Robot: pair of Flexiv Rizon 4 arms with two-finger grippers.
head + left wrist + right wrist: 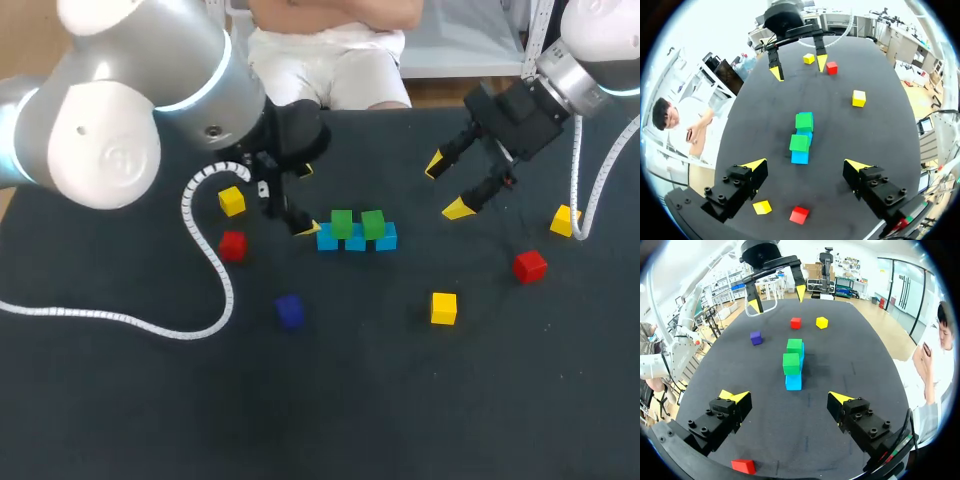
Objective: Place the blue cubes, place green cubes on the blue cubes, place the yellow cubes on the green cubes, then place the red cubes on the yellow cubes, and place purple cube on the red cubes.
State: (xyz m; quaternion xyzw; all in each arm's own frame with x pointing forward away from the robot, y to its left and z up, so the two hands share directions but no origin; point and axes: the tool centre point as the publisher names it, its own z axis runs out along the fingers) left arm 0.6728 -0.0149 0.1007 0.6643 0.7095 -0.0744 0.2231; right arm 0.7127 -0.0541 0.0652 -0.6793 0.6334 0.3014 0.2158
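While two green plastic cubes (342, 222) sit atop the row of blue plastic cubes (386, 238) at mid-table, the left gripper (305, 200) and right gripper (447, 187) both hang spread and empty, a yellow plastic cube (231, 200) lying nearest the left one, on its outer side.

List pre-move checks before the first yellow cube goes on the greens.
1. Blue cubes in one row: ok.
2. Two green cubes seated on the blues: ok.
3. Left gripper open and empty: ok.
4. Right gripper open and empty: ok.
5. Yellow cubes lying singly with nothing on them: ok.
6. Left gripper clear of the blue row's end: ok. One fingertip looks very close to it in the head view, but is well above it.
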